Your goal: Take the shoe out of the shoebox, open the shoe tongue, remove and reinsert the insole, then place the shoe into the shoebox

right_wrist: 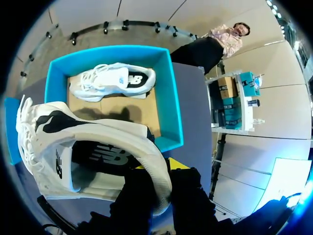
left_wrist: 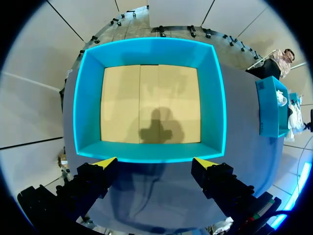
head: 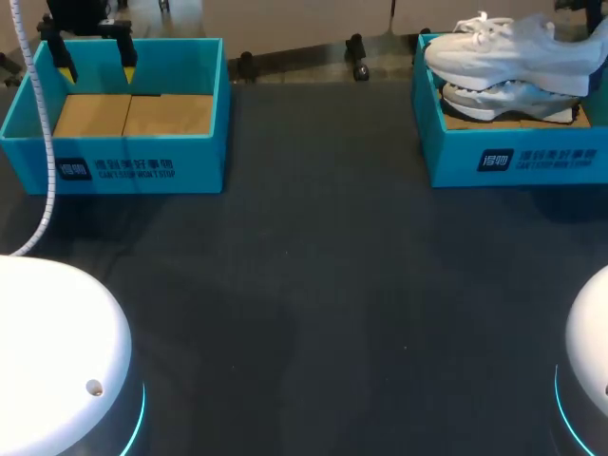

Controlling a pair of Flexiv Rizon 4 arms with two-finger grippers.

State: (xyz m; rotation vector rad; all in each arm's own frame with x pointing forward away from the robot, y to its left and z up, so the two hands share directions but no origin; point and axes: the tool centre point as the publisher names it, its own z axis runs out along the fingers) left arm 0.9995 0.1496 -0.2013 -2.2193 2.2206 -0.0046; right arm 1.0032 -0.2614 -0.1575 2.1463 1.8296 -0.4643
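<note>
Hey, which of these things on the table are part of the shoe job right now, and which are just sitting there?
In the job:
held shoe, clamped in the right gripper
right shoebox

Lying about:
second shoe, in that box
empty left shoebox, under the open left gripper

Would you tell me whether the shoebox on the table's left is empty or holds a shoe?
Empty: the left shoebox shows only its bare cardboard floor in the head and left wrist views.
</note>
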